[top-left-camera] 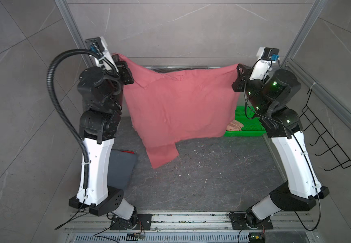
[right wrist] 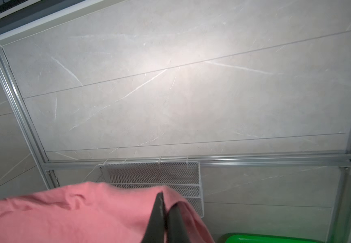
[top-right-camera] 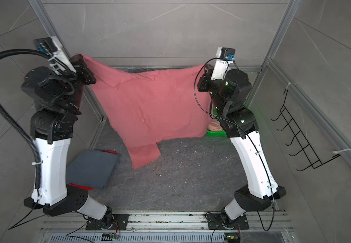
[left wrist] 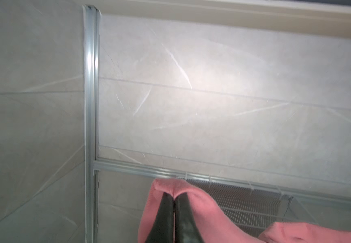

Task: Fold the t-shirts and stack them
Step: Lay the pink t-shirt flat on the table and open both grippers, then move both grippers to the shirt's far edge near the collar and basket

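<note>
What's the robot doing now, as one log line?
left hand: shut on pink shirt; right hand: shut on pink shirt; pink shirt: hanging between hands

White shells (top-left-camera: pixel 99 166) over black joints (top-left-camera: pixel 98 124); ribbed black conduit (top-left-camera: pixel 85 172) on the left arm (top-left-camera: pixel 94 84), seemingly green lights (top-left-camera: pixel 274 84) on the right.

The dark marbled worktop (top-left-camera: pixel 202 185) is carrying two loads. A folded red t-shirt (top-right-camera: pixel 78 186) is lying flat near the near-left corner, with a folded grey-blue t-shirt (top-right-camera: pixel 92 168) covering most of it. A green mesh basket (top-left-camera: pixel 244 133) is sitting near the right edge, in the far half.
</note>
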You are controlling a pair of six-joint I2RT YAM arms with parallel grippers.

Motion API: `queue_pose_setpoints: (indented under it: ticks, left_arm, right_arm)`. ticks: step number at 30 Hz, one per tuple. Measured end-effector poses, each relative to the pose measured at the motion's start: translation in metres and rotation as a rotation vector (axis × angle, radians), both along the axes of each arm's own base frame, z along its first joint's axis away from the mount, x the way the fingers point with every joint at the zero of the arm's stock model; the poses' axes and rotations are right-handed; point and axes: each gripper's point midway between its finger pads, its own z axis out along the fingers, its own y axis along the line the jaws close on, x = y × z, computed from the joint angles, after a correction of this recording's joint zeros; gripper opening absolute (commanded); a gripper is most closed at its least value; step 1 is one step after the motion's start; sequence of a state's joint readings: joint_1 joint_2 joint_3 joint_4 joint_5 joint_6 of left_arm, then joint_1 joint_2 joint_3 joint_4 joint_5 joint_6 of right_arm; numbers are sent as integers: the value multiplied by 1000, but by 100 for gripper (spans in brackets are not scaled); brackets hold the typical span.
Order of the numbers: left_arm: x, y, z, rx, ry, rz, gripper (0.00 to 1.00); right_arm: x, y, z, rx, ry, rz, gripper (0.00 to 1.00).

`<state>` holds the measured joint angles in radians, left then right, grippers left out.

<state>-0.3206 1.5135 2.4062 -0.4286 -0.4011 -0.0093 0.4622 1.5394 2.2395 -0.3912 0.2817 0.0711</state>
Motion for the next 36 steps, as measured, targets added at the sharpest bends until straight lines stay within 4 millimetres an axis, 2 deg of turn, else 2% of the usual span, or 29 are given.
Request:
queue_pose_setpoints:
  ticks: [2,4,7,9,10,12,13,14,16,18,19,20,21,23,31,33,36]
  left_arm:
    - [-29,9,4,-9,-30,-6,0]
    - [-53,16,-12,-19,-18,-14,0]
    - [-71,24,-70,-67,71,-27,0]
    - [-71,26,-128,-115,167,-31,0]
    - [-67,25,-166,-145,240,-33,0]
    - [-54,22,-253,-184,421,-20,0]
    - [-51,20,-303,-202,536,-9,0]
    - [-51,19,-345,-215,634,7,0]
    - [-59,17,-429,-238,854,33,0]
    - [-78,18,-485,-272,1016,63,0]
    - [-89,20,-503,-297,1072,80,0]
    - [-97,21,-514,-322,1106,94,0]
    - [-103,23,-522,-345,1129,106,0]
    - [-114,25,-532,-389,1165,133,0]
    - [-147,28,-585,-469,1368,231,0]
    - [-156,30,-592,-478,1398,250,0]
    - [-163,29,-593,-507,1403,245,0]
  right_arm:
    - [-20,-13,-4,0,-2,-16,0]
    - [-39,-24,-20,-4,11,-23,0]
    - [-52,-30,-69,-23,82,-18,0]
    - [-51,-27,-116,-33,156,0,0]
    - [-46,-23,-147,-43,211,10,0]
    - [-34,-13,-222,-68,352,30,0]
    - [-29,-8,-265,-83,437,40,0]
    - [-25,-3,-310,-100,528,49,0]
    - [-29,2,-406,-145,736,61,0]
    - [-41,-1,-473,-170,895,56,0]
    - [-48,-3,-499,-177,959,49,0]
    - [-54,-6,-515,-178,999,39,0]
    - [-59,-9,-527,-172,1031,29,0]
    - [-65,-12,-538,-150,1058,10,0]
    - [-66,-15,-547,-43,1070,-35,0]
    - [-70,-19,-554,-21,1091,-56,0]
    - [-82,-26,-566,-5,1130,-88,0]
